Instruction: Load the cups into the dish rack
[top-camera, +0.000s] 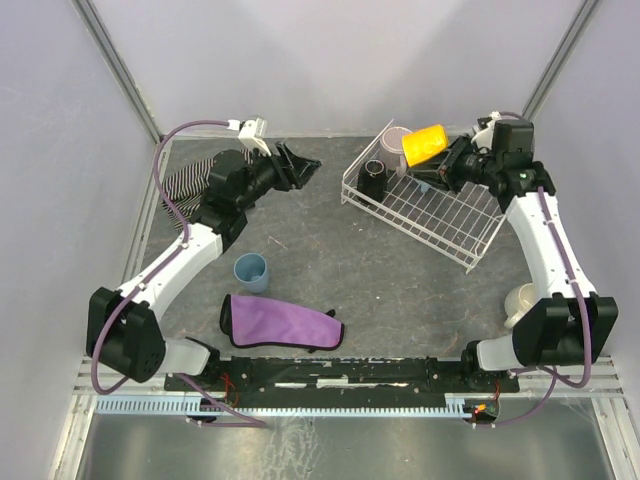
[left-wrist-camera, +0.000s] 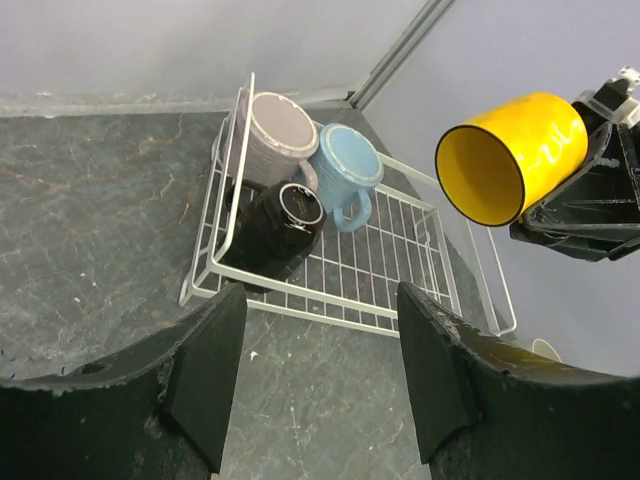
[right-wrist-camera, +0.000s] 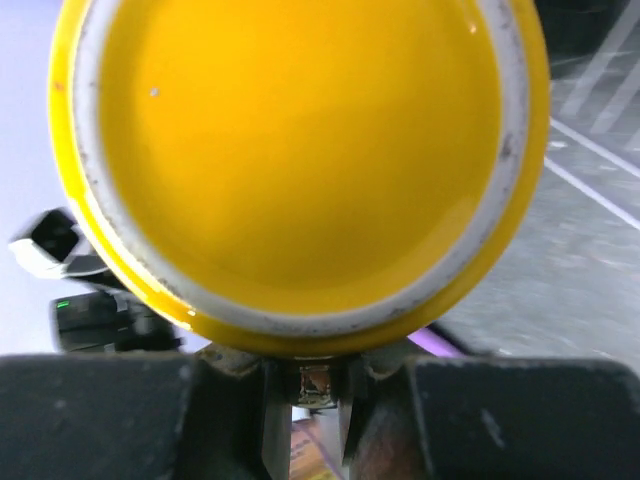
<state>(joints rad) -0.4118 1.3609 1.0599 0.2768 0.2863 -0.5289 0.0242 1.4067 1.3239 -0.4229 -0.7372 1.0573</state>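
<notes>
Plainly the right gripper (top-camera: 447, 166) is clamped on the yellow cup (top-camera: 424, 145), holding it on its side above the far end of the dish rack (top-camera: 432, 216), which sits toward the far right corner of the table (top-camera: 400, 290). The cup fills that wrist view, so which part the fingers (right-wrist-camera: 480, 420) pinch is hidden. The left gripper (left-wrist-camera: 320, 370) hangs empty near the far edge, fingers spread wide. A black cup (left-wrist-camera: 280, 225), pink cup (left-wrist-camera: 275, 135) and light blue cup (left-wrist-camera: 345, 170) lie in the rack's far corner. A dusty-blue cup (top-camera: 251, 271) stands toward the near left; a cream mug (top-camera: 522, 300) by the right edge is half hidden behind the right arm (top-camera: 545, 250)
</notes>
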